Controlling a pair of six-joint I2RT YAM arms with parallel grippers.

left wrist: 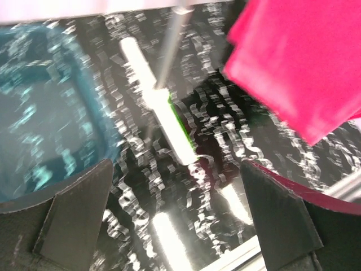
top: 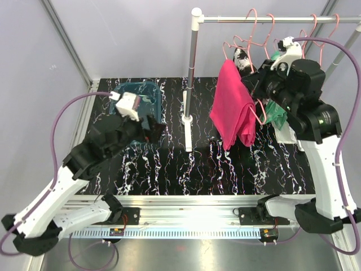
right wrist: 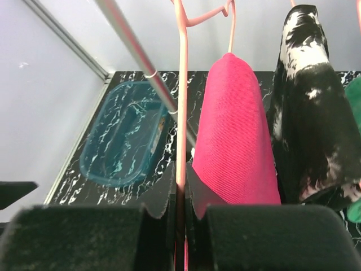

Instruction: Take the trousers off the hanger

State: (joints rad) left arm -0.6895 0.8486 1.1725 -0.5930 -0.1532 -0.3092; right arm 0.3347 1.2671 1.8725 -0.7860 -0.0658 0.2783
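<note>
Magenta trousers (top: pixel 233 107) hang off the rail (top: pixel 271 19) at the counter's (top: pixel 169 169) two o'clock, with black speckled trousers (right wrist: pixel 307 113) and green trousers (top: pixel 277 113) toward three. The right gripper (right wrist: pixel 180 186) is pinched tight on a pink hanger (right wrist: pixel 181 84) wire just beside the magenta pair. The left gripper (left wrist: pixel 175 209) gapes wide, holding nothing, near the teal tray (top: pixel 148 90) at ten.

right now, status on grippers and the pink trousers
Right gripper shut on pink hanger wire. Left gripper open, empty, high over the table. Pink trousers draped on hanger, not yet off. Rack post between the arms.
</note>
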